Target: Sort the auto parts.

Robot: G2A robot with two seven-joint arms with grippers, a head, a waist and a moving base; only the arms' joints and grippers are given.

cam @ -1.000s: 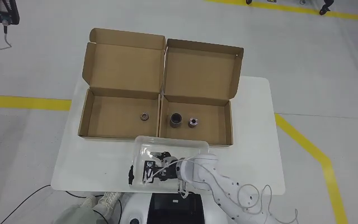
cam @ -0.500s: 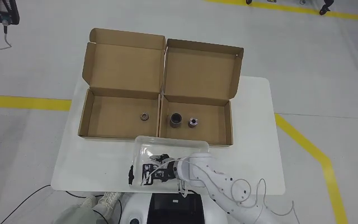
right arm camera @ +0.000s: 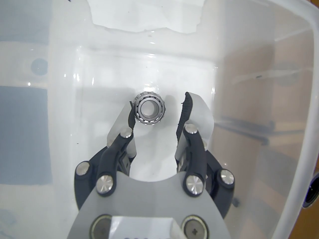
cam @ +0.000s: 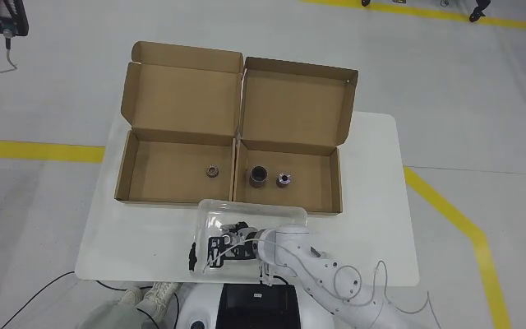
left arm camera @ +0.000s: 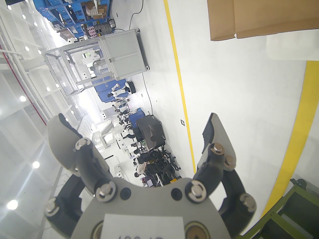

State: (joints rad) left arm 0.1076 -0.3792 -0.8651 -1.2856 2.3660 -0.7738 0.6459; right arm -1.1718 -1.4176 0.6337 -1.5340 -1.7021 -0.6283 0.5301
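The right gripper's fingers (right arm camera: 183,115) stand apart with a small roller bearing (right arm camera: 149,111) between them. One pad is touching the bearing's side or just short of it, and the other is well clear. The bearing lies on the floor of a clear plastic bin (right arm camera: 286,50) with its bore facing the wrist camera.

As I see it, the right gripper (right arm camera: 159,103) is about to pick it up. To do that well it should shift so the bearing sits midway between the pads. Otherwise the near pad will shove the bearing across the slick floor as the jaws close. It should then close on the outer ring and lift straight up, clear of the bin wall.

From above, the bin (cam: 251,210) sits at the table's (cam: 370,164) 6 o'clock edge, and two open cardboard boxes lie toward 12. The left box (cam: 168,173) holds one small ring (cam: 212,172). The right box (cam: 288,177) holds a dark sleeve (cam: 259,174) and a toothed piece (cam: 284,178). That view gives the destinations, but the bearing is only a small bright ring there. The wrist view shows the grip but only a bit of the dark sleeve among the sorted parts.

The left gripper (left arm camera: 135,120) hangs wide open and empty, facing out into the room.
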